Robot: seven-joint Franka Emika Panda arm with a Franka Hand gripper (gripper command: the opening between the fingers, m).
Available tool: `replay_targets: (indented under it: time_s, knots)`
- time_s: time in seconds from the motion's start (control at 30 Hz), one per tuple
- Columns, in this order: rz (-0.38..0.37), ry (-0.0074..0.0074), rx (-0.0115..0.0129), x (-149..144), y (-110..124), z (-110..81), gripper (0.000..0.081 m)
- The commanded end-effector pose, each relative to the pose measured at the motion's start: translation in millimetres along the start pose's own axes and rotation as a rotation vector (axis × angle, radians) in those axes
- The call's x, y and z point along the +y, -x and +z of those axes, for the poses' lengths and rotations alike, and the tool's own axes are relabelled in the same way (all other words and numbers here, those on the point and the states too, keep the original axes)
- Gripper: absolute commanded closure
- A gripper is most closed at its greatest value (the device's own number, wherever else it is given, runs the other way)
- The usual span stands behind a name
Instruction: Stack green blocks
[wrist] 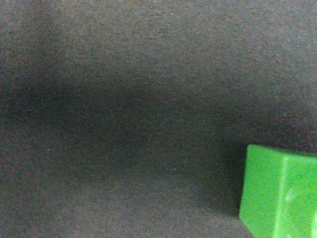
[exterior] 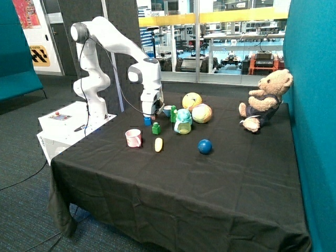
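Wrist view shows one of the green blocks (wrist: pixel 280 193) on the surface (wrist: pixel 124 99): light, rigid, slick plastic, best pinched across flat sides. Hand (exterior: pixel 149 116) state: cannot tell.

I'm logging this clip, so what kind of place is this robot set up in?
Probably a robotics lab or demo space: a Franka arm on a white base beside a black-draped table of toys, with glass partitions showing workbenches behind.
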State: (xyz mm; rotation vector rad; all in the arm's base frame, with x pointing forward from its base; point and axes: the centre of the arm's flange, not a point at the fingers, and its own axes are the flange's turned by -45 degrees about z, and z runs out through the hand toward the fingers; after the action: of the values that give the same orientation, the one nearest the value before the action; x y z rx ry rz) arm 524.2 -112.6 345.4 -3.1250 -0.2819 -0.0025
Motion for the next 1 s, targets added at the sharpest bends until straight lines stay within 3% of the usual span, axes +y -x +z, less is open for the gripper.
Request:
replay_targets:
  time_s: [0.0,0.2,0.37,0.57,0.97]
  knots:
    - [-0.002,0.0037,-0.0019,-5,-2,8.4,0.0521]
    - [0.018,0.0037,-0.0019,3,3,8.9,0.0356]
    - [0.022,0.0037,-0.0019,10,5,7.3,0.0294]
    - [0.021,0.0037,-0.0019,13,5,6.5,0.0268]
    - [0.016,0.0037,-0.0019,13,2,8.2,0.0299]
